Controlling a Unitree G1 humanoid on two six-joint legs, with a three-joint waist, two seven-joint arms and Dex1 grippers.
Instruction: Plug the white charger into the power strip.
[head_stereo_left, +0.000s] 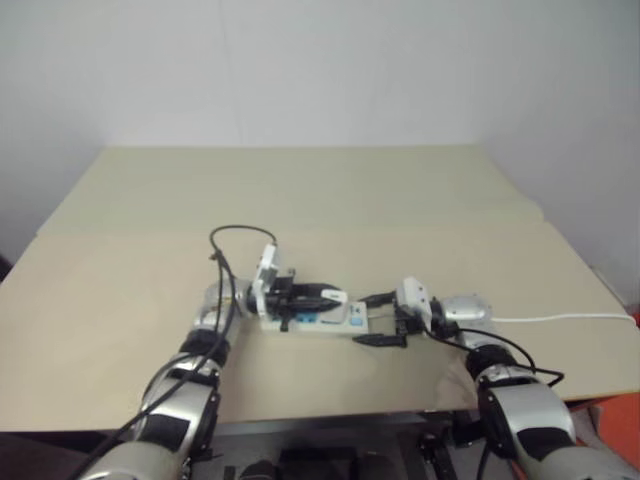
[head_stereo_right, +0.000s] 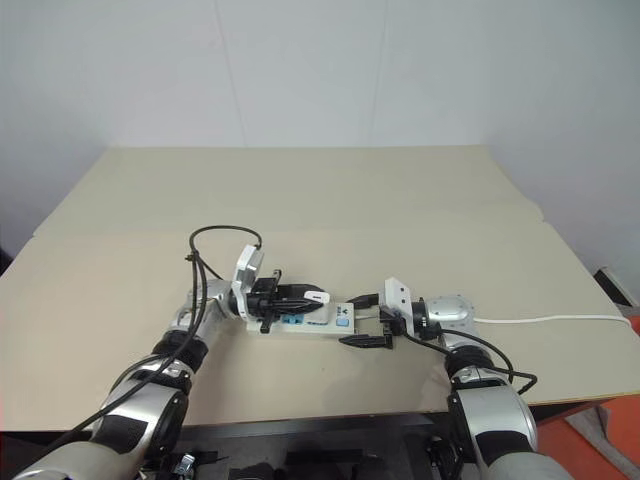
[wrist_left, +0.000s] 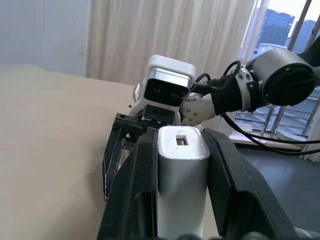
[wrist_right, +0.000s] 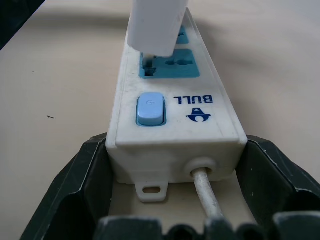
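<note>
On the tan surface (head_stereo_left: 400, 200), left fingers (wrist_left: 235, 185) clamp the white charger (wrist_left: 182, 185); the right wrist view shows right fingers (wrist_right: 272, 170) bracketing the power strip (wrist_right: 175, 135), apparently gripping.

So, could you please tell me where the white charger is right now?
The white charger is clamped between the left gripper's fingers, standing over the power strip's blue socket nearest the switch, near the table's front edge; the right gripper flanks the strip's cord end.
</note>
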